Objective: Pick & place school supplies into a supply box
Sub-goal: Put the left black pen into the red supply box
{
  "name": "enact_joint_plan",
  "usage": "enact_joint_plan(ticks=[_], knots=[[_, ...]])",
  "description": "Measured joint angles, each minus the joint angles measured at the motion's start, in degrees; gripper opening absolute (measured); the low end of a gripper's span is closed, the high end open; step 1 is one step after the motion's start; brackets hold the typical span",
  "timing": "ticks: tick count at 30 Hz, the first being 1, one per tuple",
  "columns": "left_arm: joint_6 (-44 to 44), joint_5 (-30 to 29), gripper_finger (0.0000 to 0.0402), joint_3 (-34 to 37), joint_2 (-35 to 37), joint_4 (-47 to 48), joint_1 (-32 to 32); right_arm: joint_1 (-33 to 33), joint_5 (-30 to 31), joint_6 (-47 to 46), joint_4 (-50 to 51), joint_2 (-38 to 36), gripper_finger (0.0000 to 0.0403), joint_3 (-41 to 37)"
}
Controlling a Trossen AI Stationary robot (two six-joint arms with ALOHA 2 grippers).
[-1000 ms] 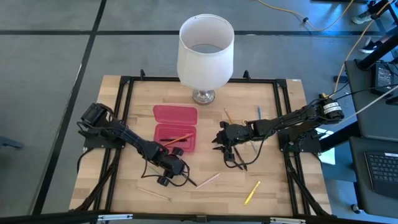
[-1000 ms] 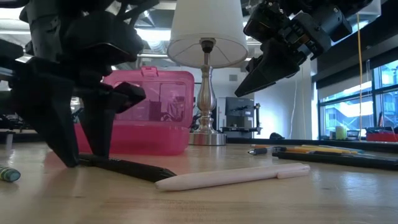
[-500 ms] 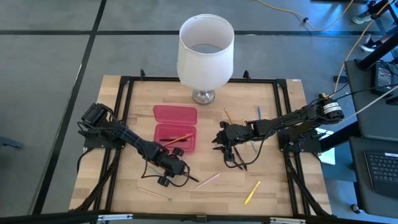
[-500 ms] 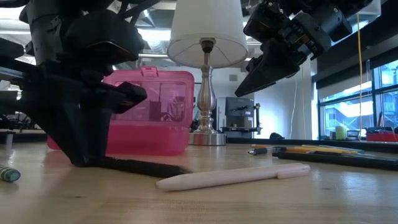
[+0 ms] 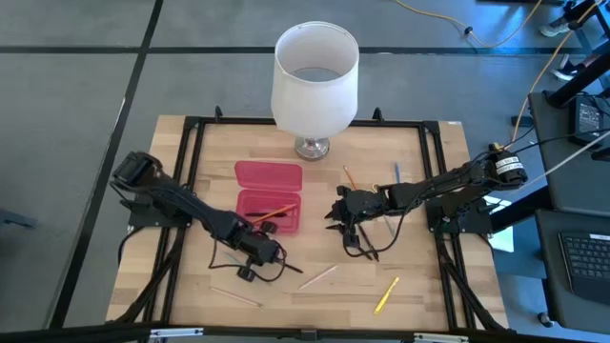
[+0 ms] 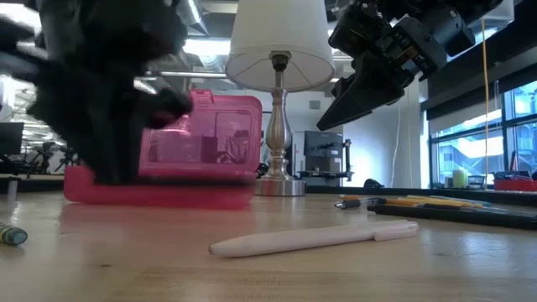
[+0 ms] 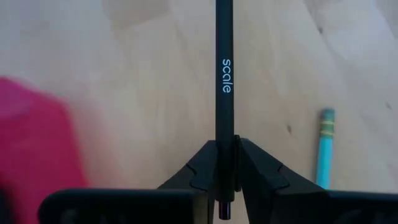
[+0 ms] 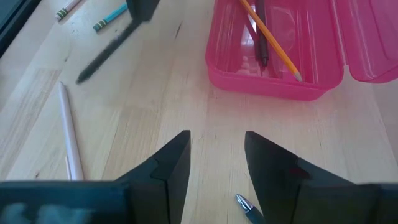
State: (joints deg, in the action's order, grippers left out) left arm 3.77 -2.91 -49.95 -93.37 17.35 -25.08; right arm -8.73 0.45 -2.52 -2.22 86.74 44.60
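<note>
Supply box (image 5: 269, 202): pink, lid open, on the bench (image 5: 419, 286) just in front of the lamp (image 5: 315, 81). It holds an orange pencil (image 8: 272, 38) and a dark pen; the rest of its contents are hard to make out.

Left pincer (image 7: 225, 163): closed on a black pen (image 7: 224, 81) printed "scale", just beside the box's front right corner. In the low view this arm is a dark blur hiding much of the box. The pen's long end is cut off by the top of the left wrist view.

Right pincer (image 8: 216, 155): jaws apart, holding nothing, raised above the bench well to the right of the box.

Loose supplies: pale pen (image 6: 315, 237) and yellow pencil (image 5: 386, 295) in front of the box toward the bench's front edge; blue pencil (image 7: 323, 146) near the held pen; several pens under the right arm, partly hidden.

Open room: bare wood lies between the box and the right pincer; a black frame rims the bench.
</note>
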Motion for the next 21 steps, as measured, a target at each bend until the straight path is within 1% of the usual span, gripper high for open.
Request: enact_joint_plan(ticks=[4, 6, 10, 12, 14, 16, 18, 21], knots=[[0.0, -3.6, 0.0039, 0.0, 5.6, 5.3, 0.0, 0.0, 0.0, 0.0, 0.0, 0.0, 0.0156, 0.0], [0.2, -8.0, 0.0038, 0.0, 8.2, 7.5, 0.0, 0.0, 0.0, 0.0, 0.0, 0.0, 0.0156, 0.0], [4.0, -19.4, 0.0042, 0.0, 11.6, 13.7, 0.1, 0.0, 0.0, 0.0, 0.0, 0.0, 0.0156, 0.0], [6.4, -23.2, 0.0045, -0.1, 12.2, 17.3, 0.1, 0.0, 0.0, 0.0, 0.0, 0.0, 0.0156, 0.0], [8.6, -23.9, 0.0047, 0.0, 12.2, 20.0, 0.6, 0.0, 0.0, 0.0, 0.0, 0.0, 0.0156, 0.0], [11.9, -22.9, 0.0047, 0.0, 12.1, 22.1, 1.5, 0.0, 0.0, 0.3, 0.0, 0.0, 0.0156, 0.0], [14.7, -22.2, 0.0046, 0.0, 11.2, 22.7, 2.9, 0.0, 0.0, 1.1, 0.0, 0.0, 0.0156, 0.0], [15.6, -22.2, 0.0045, -0.1, 10.1, 22.7, 4.8, 0.0, 0.0, 1.7, 0.0, 0.0, 0.0156, 0.0]])
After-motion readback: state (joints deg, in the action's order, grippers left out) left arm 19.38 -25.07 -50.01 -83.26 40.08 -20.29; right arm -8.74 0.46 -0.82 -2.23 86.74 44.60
